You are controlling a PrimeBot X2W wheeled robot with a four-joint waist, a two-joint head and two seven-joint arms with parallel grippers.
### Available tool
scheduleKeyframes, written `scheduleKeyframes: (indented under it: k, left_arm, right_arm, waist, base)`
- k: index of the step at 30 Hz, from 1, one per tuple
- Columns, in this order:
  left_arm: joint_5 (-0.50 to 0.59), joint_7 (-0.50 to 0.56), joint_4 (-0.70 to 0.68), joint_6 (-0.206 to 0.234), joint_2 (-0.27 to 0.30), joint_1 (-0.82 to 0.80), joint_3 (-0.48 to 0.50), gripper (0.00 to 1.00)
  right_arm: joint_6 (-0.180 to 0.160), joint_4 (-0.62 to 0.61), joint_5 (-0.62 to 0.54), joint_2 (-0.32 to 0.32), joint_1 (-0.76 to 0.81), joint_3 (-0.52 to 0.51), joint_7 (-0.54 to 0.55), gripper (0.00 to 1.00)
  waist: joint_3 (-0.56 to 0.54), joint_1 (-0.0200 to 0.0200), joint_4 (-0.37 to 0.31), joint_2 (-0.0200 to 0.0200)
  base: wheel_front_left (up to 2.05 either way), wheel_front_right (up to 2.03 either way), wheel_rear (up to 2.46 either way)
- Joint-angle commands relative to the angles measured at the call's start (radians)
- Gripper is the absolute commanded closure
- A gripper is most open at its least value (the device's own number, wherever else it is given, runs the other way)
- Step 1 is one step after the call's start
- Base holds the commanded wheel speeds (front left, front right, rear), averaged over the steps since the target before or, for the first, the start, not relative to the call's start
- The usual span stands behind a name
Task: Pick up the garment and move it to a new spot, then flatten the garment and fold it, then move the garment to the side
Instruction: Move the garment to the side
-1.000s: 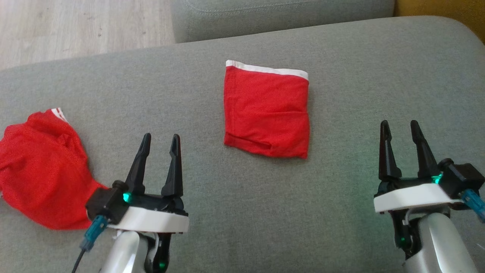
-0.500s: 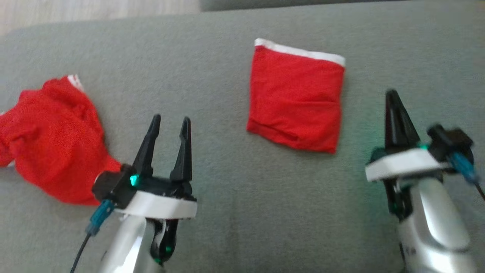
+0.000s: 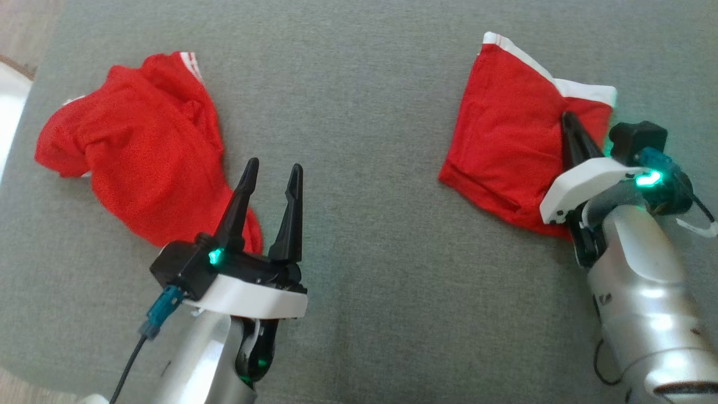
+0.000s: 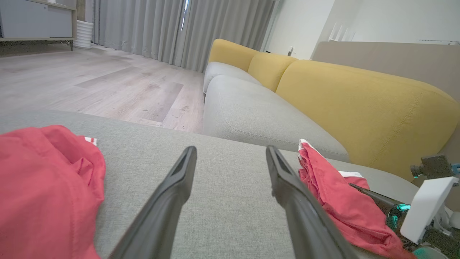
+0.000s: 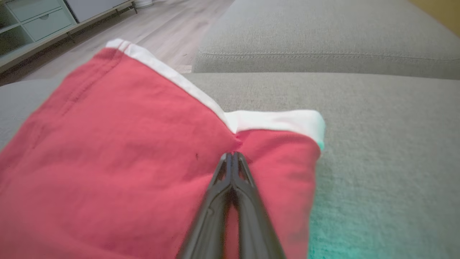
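The folded red garment [image 3: 505,140] lies near the grey cushion's [image 3: 364,112] right edge, my right gripper [image 3: 567,118] clamped on its fabric just below the white band [image 3: 583,90], presumably to drag it aside, while my left gripper [image 3: 274,165] hovers spread, idle.

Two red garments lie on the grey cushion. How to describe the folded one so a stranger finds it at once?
On the grey cushion, look to the robot's right. The folded garment lies there, pinched by the right gripper. Unlike the crumpled garment, it is flat with a broad white band.
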Motion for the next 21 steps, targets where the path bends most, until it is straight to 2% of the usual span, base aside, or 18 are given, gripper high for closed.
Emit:
scheduleKeyframes:
  k: [1,6,10,14,17,21]
  left_arm:
    - [-0.005,-0.008,-0.032,-0.001,0.008,-0.034,0.020,0.00]
    - [-0.009,-0.008,-0.031,0.003,0.008,-0.024,0.021,0.00]
    - [-0.016,-0.008,-0.035,0.007,0.008,-0.022,0.009,0.00]
    - [-0.017,-0.008,-0.034,0.010,0.008,-0.020,0.006,0.00]
    - [-0.015,-0.008,-0.032,0.011,0.008,-0.017,0.009,0.00]
    - [-0.007,-0.008,-0.029,0.011,0.008,-0.014,0.028,0.00]
  right_arm:
    - [0.004,0.001,-0.023,0.010,-0.050,0.016,-0.041,1.00]
    - [0.004,0.019,-0.020,0.021,-0.097,0.064,-0.105,1.00]
    - [0.004,0.052,0.083,0.022,-0.105,0.220,-0.113,1.00]
    - [0.004,0.122,0.164,0.022,-0.099,0.342,-0.044,1.00]
    - [0.004,0.139,0.191,0.023,-0.101,0.384,-0.033,1.00]
    - [0.004,0.138,0.248,0.023,-0.107,0.407,-0.071,1.00]
  waist:
    - [-0.001,-0.0002,0.020,0.0000]
    - [-0.018,-0.0002,0.028,0.0000]
    - [-0.022,-0.0002,0.034,0.0000]
    - [-0.026,-0.0002,0.028,0.0000]
    - [-0.032,-0.0002,0.020,0.0000]
    - [-0.049,-0.0002,-0.010,0.0000]
  base:
    - [0.00,0.00,0.00]
    - [0.00,0.00,0.00]
    - [0.00,0.00,0.00]
    - [0.00,0.00,0.00]
    - [0.00,0.00,0.00]
    - [0.00,0.00,0.00]
